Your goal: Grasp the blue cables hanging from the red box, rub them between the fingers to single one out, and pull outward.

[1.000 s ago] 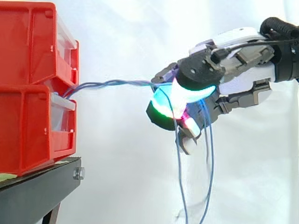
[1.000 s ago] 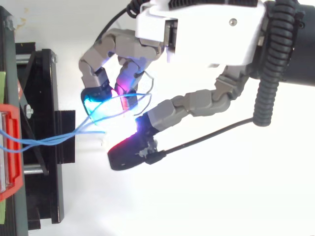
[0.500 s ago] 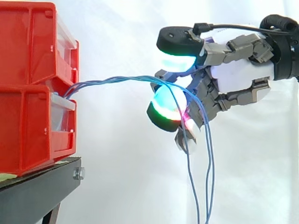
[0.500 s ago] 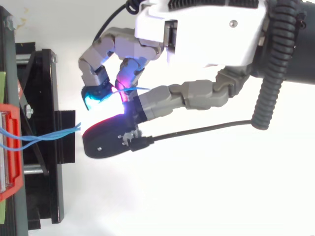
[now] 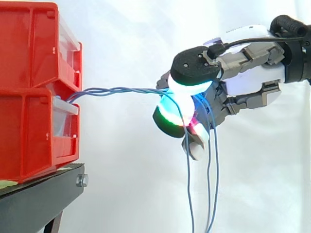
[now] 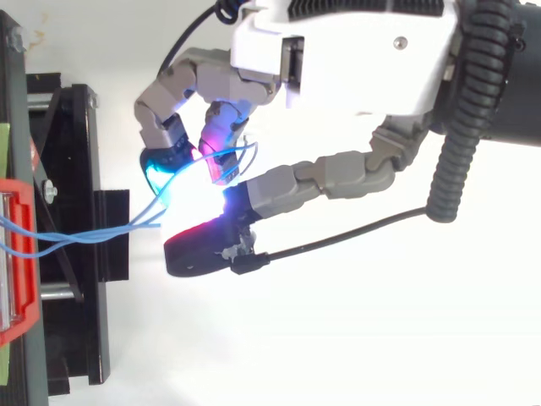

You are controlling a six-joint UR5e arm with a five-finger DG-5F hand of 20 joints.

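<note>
Several thin blue cables [image 5: 121, 90] leave the gap between two stacked red bins [image 5: 34, 92] and run nearly level, twisted together, to my hand [image 5: 248, 77]. The hand is right of the bins, at the height of that gap. Its thumb pad [image 5: 192, 73] presses down on a glowing cyan and green fingertip [image 5: 170, 114], and the cables pass between them. Past the pinch the strands hang straight down and out of the bottom edge. From above, the cables [image 6: 93, 237] spread from the bin toward the hand [image 6: 355, 59], and one strand loops over the curled fingers.
The red bins stand on a black stand [image 5: 39, 199], with its frame [image 6: 76, 254] left of the hand in the top view. A white curtain lies behind everything. Open air separates the bins from the hand.
The thumb lifted off the cables half a second ago and has come back down on them against the fingertip. The strands below the hand hang farther apart.
</note>
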